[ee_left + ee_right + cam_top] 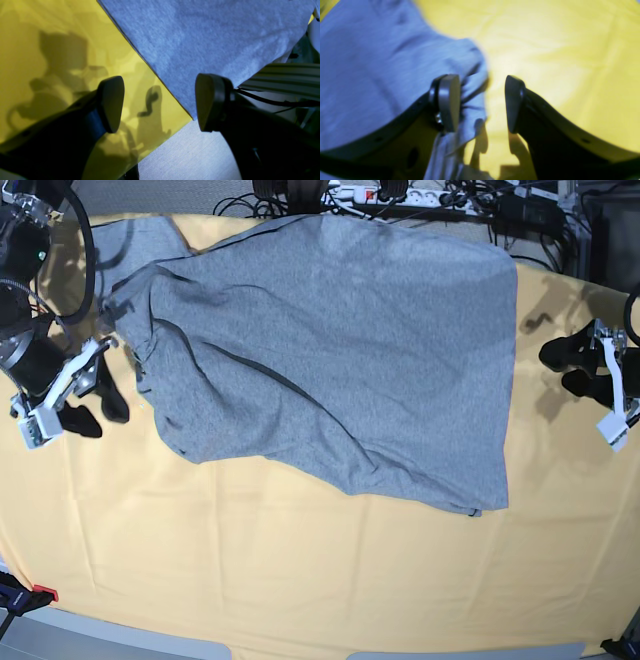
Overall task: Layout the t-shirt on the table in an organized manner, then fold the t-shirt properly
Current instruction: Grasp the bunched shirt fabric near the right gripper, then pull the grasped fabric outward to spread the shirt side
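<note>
The heather-grey t-shirt (340,350) lies rumpled and askew over the far half of the yellow table (300,580), with no lettering showing. My right gripper (100,412) is at the shirt's left edge. In the right wrist view it (482,102) is open, and a bunched fold of the shirt (370,62) lies below its left finger (448,102), not pinched. My left gripper (562,368) hovers open to the right of the shirt. In the left wrist view it (160,102) is empty, just off a straight shirt edge (200,37) and the table's cloth (37,50).
Cables and a power strip (400,195) run along the far edge of the table. Grey floor (187,155) shows past the table's edge under my left gripper, beside a striped object (287,77). A red-and-black clamp (20,592) sits at the near left corner.
</note>
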{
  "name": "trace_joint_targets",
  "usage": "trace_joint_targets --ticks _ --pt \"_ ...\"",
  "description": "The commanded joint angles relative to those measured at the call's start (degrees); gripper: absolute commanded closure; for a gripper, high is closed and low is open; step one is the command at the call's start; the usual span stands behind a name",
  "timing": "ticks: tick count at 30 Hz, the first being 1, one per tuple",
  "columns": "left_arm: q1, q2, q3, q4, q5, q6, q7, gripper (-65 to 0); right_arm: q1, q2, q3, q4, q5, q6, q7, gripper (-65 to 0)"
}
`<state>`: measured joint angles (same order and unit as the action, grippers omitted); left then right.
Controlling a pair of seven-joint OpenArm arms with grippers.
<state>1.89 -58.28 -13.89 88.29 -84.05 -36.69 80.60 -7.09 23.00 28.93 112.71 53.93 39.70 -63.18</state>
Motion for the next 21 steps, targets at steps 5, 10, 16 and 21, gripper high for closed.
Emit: trace_joint_targets --ticks 5,10,16,21 --pt "-0.96 -1.70 -0.83 0.46 -0.95 -0.20 -0.60 -45.8 1.25 0.81 -3.08 -8.94 -0.22 0.30 1.22 -29.5" --pt "-0.96 -1.70 -0.83 0.46 -0.95 -0.17 -0.60 -45.8 1.25 0.81 -10.10 -17.33 1.11 0.30 1.20 -30.0" --pt "-0.94 -1.70 -0.83 0.46 -0.95 -0.17 -0.60 -45.8 1.27 0.79 -14.56 -17.09 8.57 0.30 0.42 -30.4" --pt "-0.96 -1.70 -0.83 0.46 -0.95 -0.17 -0.60 -45.8 1.42 -1.44 -18.49 -17.09 7.85 0.30 0.55 -30.4"
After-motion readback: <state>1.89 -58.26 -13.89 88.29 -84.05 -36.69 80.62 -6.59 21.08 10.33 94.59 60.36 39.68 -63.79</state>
